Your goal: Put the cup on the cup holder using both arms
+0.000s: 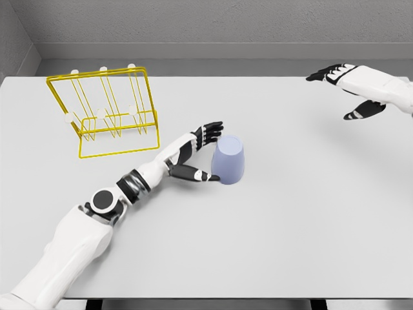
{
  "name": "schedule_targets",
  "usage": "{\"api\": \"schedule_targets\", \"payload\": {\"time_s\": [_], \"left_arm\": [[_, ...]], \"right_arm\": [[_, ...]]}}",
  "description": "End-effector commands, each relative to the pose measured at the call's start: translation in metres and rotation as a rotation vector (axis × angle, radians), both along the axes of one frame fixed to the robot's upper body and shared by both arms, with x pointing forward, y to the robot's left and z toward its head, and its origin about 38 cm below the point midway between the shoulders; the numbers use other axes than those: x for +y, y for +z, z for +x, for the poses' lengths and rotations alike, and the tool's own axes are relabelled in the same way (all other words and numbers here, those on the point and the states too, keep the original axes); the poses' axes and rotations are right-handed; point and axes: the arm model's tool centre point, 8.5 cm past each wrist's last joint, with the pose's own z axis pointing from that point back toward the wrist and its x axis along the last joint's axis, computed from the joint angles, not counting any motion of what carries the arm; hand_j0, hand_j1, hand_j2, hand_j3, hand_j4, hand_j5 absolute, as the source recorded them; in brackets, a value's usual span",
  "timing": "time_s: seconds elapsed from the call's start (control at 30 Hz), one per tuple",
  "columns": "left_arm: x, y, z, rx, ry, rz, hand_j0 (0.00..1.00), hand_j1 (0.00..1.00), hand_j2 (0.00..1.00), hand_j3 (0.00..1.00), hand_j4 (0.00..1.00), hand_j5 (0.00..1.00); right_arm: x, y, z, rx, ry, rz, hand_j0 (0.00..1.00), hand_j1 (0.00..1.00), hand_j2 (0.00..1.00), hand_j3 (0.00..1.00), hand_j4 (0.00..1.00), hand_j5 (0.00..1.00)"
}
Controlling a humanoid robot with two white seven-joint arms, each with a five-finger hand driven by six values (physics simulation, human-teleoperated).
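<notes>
pale grey table (310,219), grey textured wall (213,22) behind, even light

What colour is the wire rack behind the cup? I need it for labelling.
Yellow: the thin wire cup holder shows clearly in the head view, its prongs tipped white.

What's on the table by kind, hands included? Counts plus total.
Cup, lavender, upside down: 1
Cup holder, yellow wire rack: 1
Robot hands, left hand beside the cup, right hand far right: 2
Total: 4
</notes>
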Motion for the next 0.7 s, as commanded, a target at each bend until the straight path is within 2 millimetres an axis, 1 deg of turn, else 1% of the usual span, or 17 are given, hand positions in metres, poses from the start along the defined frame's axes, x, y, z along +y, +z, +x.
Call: {"api": "schedule_targets", "payload": {"time_s": [0.0,0.1,0.27,0.67], "left_arm": [[0.0,-0.002,0.0,0.009,0.005,-0.003,1.0,1.0,1.0,1.0,1.0,1.0],[0.0,-0.004,0.0,0.014,0.004,-0.001,1.0,1.0,1.0,1.0,1.0,1.0],[-0.013,-0.003,-0.001,0.013,-0.01,-0.021,1.0,1.0,1.0,1.0,1.0,1.0],[-0.021,-0.002,-0.003,0.014,-0.02,-0.035,1.0,1.0,1.0,1.0,1.0,1.0]], "right_arm": [[0.0,0.001,0.001,0.0,-0.004,0.007,1.0,1.0,1.0,1.0,1.0,1.0],[0.001,-0.001,0.001,0.003,-0.002,0.007,1.0,1.0,1.0,1.0,1.0,1.0],[0.003,-0.001,0.001,0.002,0.002,0.009,1.0,1.0,1.0,1.0,1.0,1.0],[0.003,-0.001,0.001,0.002,0.002,0.009,1.0,1.0,1.0,1.0,1.0,1.0]]}}
